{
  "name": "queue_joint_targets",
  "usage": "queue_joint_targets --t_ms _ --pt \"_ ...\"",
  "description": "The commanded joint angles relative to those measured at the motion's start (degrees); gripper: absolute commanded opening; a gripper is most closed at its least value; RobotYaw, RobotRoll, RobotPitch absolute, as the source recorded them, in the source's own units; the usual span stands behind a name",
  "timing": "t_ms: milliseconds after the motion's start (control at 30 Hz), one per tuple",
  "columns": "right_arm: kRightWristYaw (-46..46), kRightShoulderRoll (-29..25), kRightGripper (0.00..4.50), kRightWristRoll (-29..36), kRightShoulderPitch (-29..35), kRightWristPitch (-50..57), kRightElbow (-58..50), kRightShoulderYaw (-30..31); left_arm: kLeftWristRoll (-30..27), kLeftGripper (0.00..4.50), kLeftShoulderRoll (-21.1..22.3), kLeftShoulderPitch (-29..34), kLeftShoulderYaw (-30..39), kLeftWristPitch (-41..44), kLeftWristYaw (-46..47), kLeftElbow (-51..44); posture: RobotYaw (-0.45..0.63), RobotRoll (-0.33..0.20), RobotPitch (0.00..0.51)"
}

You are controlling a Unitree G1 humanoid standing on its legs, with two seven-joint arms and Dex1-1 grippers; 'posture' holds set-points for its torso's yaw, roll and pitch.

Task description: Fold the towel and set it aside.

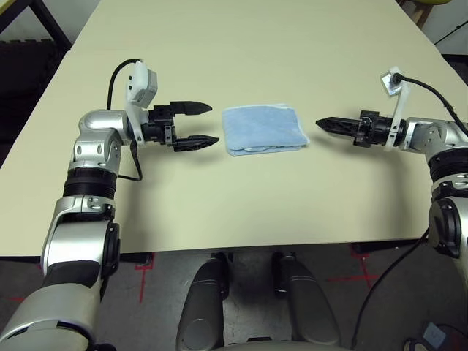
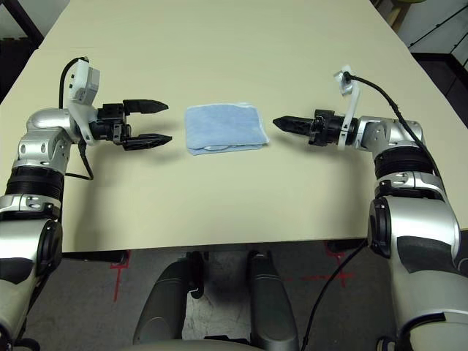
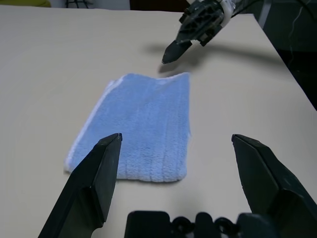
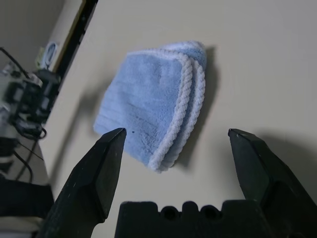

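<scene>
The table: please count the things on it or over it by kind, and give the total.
Towel, light blue, folded, lying on the table: 1
Grippers, black, open, one on each side of the towel and apart from it: 2, the left gripper and the right gripper
Total: 3

Head stereo pair looking down over table, each wrist camera close behind spread black fingers (image 3: 94,183), all sharing folded light-blue terry towel (image 1: 263,128)

A wide cream surface (image 1: 241,205) stands over a dark floor (image 1: 380,292) marked with red tape crosses (image 1: 142,263).
</scene>
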Motion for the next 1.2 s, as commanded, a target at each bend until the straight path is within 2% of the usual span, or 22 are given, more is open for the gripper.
queue_joint_targets --t_ms 33,333,467,633,900,1000,1200 --pt "-2.5 0.3 4.47 1.1 -0.5 4.5 0.9 -0.6 -1.4 4.50 0.3 1.6 -0.6 0.7 -1.0 -3.3 -0.01 0.000 0.223" --pt "-8.2 6.6 4.47 -0.5 -2.7 2.8 5.2 0.8 -2.7 4.50 -0.1 4.5 -1.0 4.0 0.8 -9.0 0.01 0.000 0.243" --pt "-11.8 11.2 4.47 -0.4 -5.1 0.5 8.0 0.0 -3.2 4.50 0.1 5.8 -1.3 5.7 1.4 -11.4 0.02 0.000 0.246" --pt "-14.6 14.2 4.47 0.2 -7.2 -1.0 10.3 -1.1 -3.5 4.50 0.4 6.3 -1.5 7.0 1.8 -13.1 0.03 0.000 0.244" --pt "-18.2 14.4 4.47 2.2 -8.9 -1.4 12.0 -5.7 -3.9 4.50 0.6 7.5 -2.3 8.7 1.8 -15.4 0.03 0.000 0.238" --pt "-18.7 13.8 3.93 2.7 -8.9 -1.2 12.1 -6.5 -3.8 4.50 0.6 7.7 -2.7 8.8 1.6 -15.5 0.02 0.000 0.237" --pt "-18.0 12.9 1.83 2.7 -8.6 0.1 11.6 -6.7 -3.7 4.50 0.4 7.4 -3.3 8.9 1.3 -15.3 0.01 0.000 0.236"
